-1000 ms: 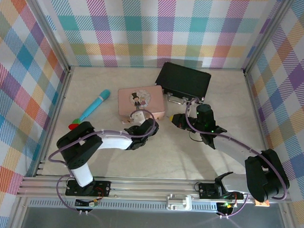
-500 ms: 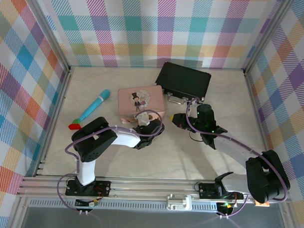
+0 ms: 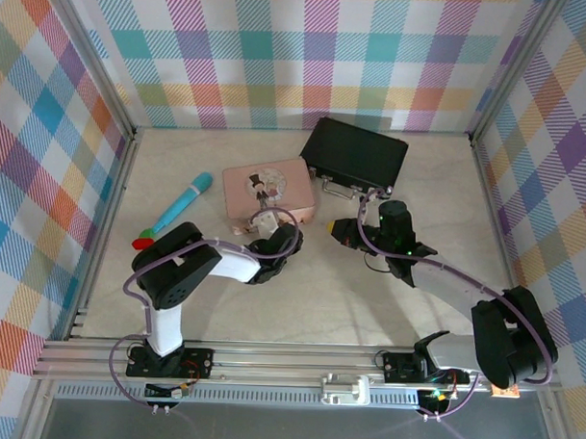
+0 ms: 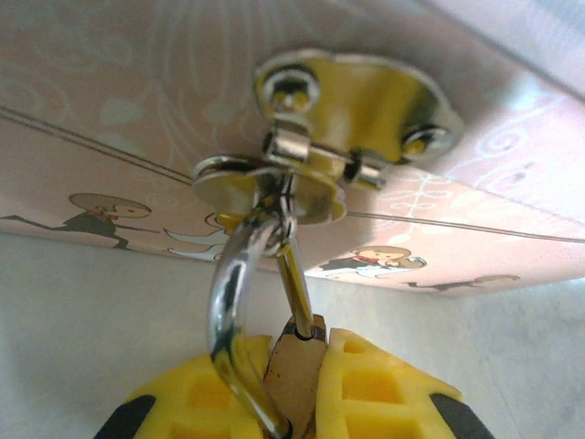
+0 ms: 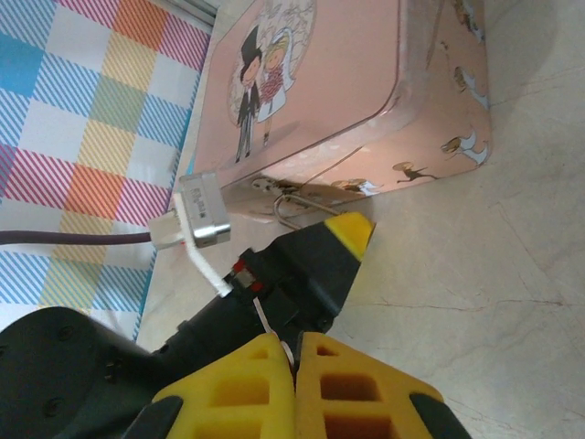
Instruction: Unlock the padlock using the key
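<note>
While L gripper (image 4: 297,366) pinches the padlock (image 4: 222,302), body mostly hidden, R gripper (image 5: 294,346) clamps the key (image 5: 265,320), barely visible.

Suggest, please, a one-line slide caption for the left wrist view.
Left gripper pinches the brass padlock, its silver shackle hooked through the hasp of the pink tin.

Black-and-white arms (image 3: 224,265), purple cables (image 3: 127,289), yellow hand pads (image 4: 366,380) (seemingly waffle-gridded)

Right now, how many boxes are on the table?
2. The pink tin sits in the middle, just beyond the left tool; the black case lies farther back, to its right. A smaller one could be hidden from view.
</note>
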